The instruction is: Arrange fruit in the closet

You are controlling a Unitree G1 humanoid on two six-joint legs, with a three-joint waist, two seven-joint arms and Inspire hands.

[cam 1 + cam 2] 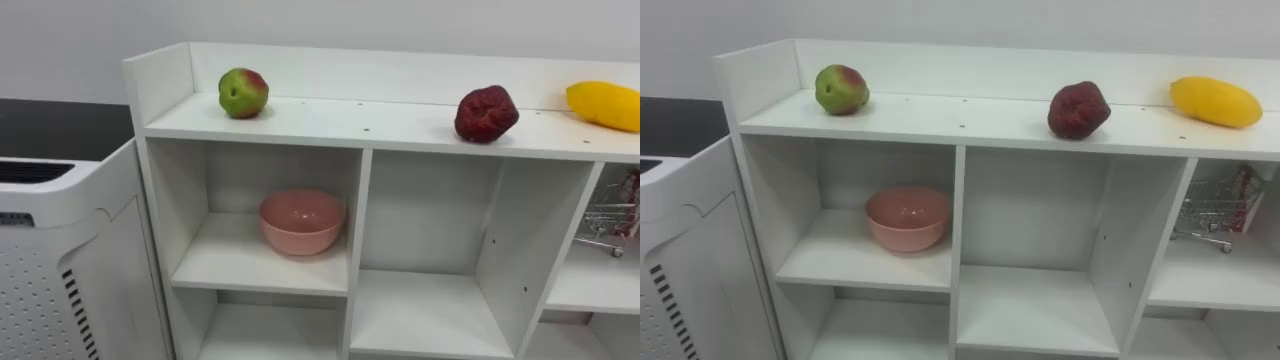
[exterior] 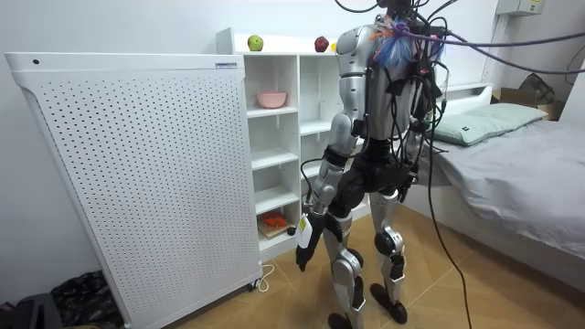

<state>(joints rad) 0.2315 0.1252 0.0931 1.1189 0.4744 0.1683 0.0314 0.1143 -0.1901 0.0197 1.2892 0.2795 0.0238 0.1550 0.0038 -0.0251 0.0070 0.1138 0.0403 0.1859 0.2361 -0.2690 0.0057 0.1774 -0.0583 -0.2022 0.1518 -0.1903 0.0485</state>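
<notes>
A white open-shelf closet (image 1: 400,125) runs across the eye views, its top ledge across the upper part of the frame. Three fruits sit on that ledge, well apart from each other. A green apple with a red blush (image 1: 243,93) is at the upper left. A dark red, wrinkled fruit (image 1: 487,113) is right of centre, and a yellow mango (image 1: 605,105) lies on its side at the upper right edge. In the compartment under the apple, a pink bowl (image 1: 302,221) stands upright on the shelf board, against the compartment's right side. The middle compartment beside it holds nothing. At the right edge, a small wire toy shopping cart (image 1: 1212,212) stands in the next compartment. A white perforated cabinet (image 1: 50,260) fills the lower left corner, just beside the closet.

In the room view the robot stands upright in the centre of the frame, facing the closet. A bed (image 2: 530,174) is at the right of the frame. Its left hand (image 2: 306,239) hangs low beside its thigh, fingers loose and pointing down, holding nothing.
</notes>
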